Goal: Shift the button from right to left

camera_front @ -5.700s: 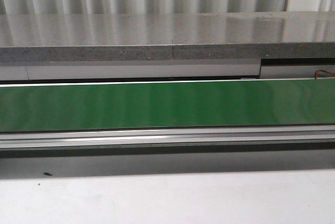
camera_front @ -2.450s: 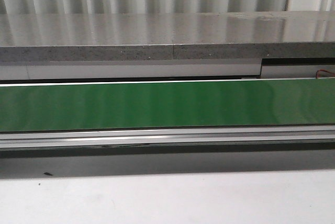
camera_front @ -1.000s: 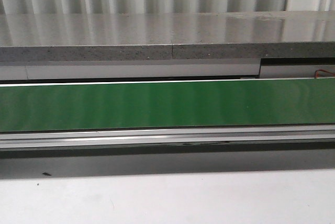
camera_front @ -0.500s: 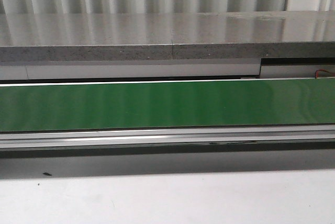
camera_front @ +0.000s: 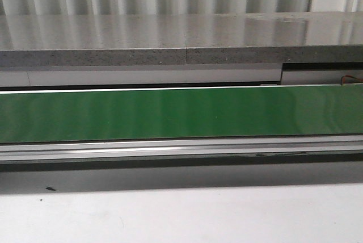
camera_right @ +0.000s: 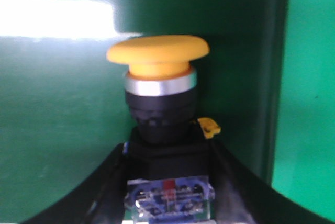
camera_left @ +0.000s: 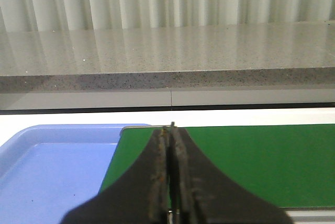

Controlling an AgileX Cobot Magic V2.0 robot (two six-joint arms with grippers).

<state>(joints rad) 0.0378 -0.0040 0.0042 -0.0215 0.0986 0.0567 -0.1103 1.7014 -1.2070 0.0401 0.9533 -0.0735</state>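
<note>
The button (camera_right: 158,51) shows only in the right wrist view, with a yellow mushroom cap, a black collar and a blue-and-grey contact block. My right gripper (camera_right: 168,150) is shut on its block, one black finger tight on each side, with green belt behind it. My left gripper (camera_left: 170,130) is shut and empty. It hangs over the end of the green belt (camera_left: 261,161), beside a blue tray (camera_left: 52,166). The front view shows no gripper and no button.
The green conveyor belt (camera_front: 170,112) runs across the front view with a metal rail (camera_front: 170,151) along its near edge. A grey stone ledge (camera_front: 170,38) lies behind it and a white tabletop (camera_front: 181,214) in front.
In the front view a small dark mark along the belt's near edge has drifted to the right. Nothing else there differs.
</note>
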